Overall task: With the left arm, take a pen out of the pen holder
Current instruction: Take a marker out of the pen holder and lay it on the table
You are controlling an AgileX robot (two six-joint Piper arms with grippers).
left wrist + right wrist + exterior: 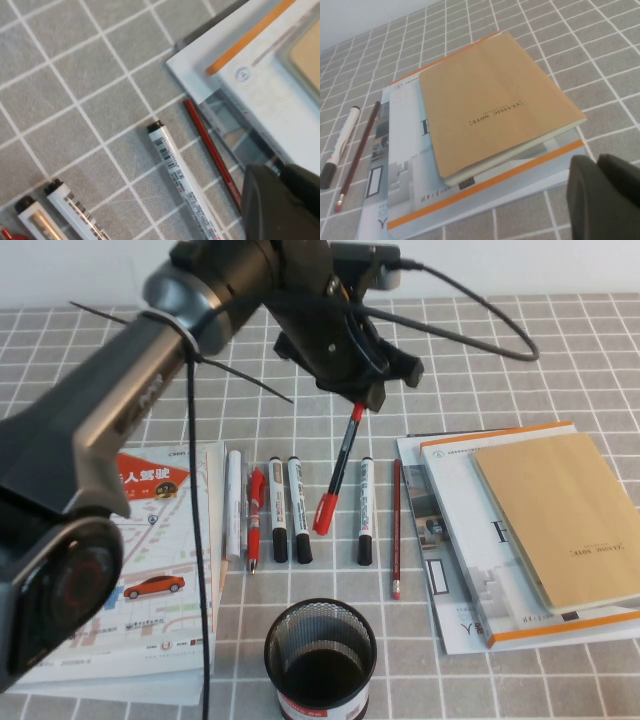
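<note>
Left hand [357, 400] upper centre of high view, clamped on red pen [337, 465]. Pen hangs below hand, long axis steep, cap end toward lower left, over gap in row of markers [365, 510]. Pen holder [320, 650] bottom centre, well apart from pen. Right hand [600, 200] near notebook [495, 105]; state cannot tell.

Red pen [337, 470] tilted (cap lowest); black mesh pen holder [290, 622] upright.

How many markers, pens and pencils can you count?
Black-capped markers: 3
Red marker: 1, held up by the left gripper
Red pen: 1
White marker: 1
Red pencil: 1
Total: 7
Right gripper: near the brown notebook
</note>
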